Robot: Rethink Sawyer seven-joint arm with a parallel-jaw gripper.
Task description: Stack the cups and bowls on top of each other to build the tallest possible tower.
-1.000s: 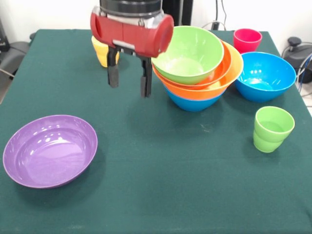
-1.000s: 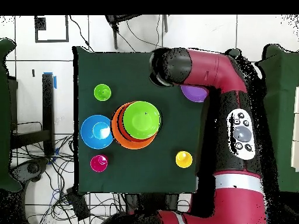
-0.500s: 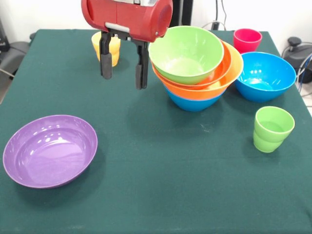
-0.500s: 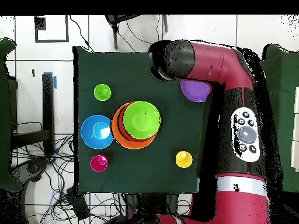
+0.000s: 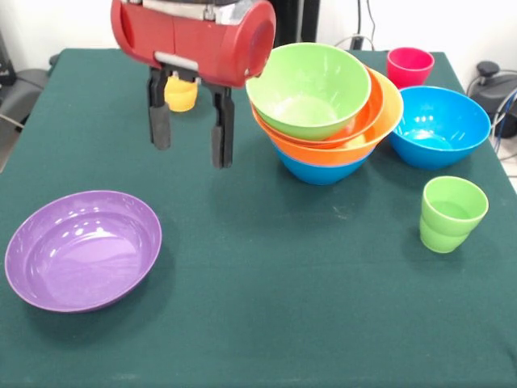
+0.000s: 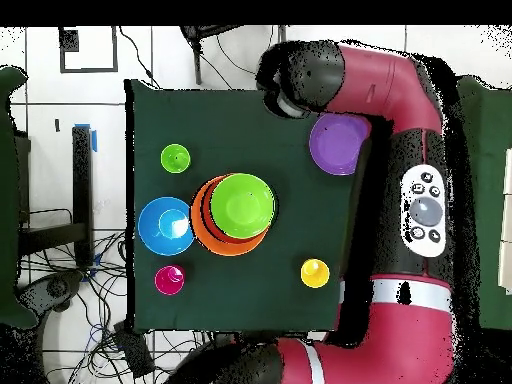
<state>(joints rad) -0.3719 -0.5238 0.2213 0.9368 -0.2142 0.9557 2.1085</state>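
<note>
- Front view: hand [image 5: 190, 136] hangs above the green tabletop [image 5: 266, 307], its fingers [image 5: 220, 129] spread apart, nothing between them.
- Tower [image 5: 323, 109]: lime green bowl in orange-red, yellow-orange and blue bowls, leaning.
- Purple bowl [image 5: 81, 249] sits alone, below and left of the hand.
- Yellow cup [image 5: 181, 94] partly hidden behind the hand.
- Blue bowl [image 5: 439, 125] just beside the tower; red-pink cup [image 5: 409, 65] behind it, light green cup [image 5: 451, 213] in front.
</note>
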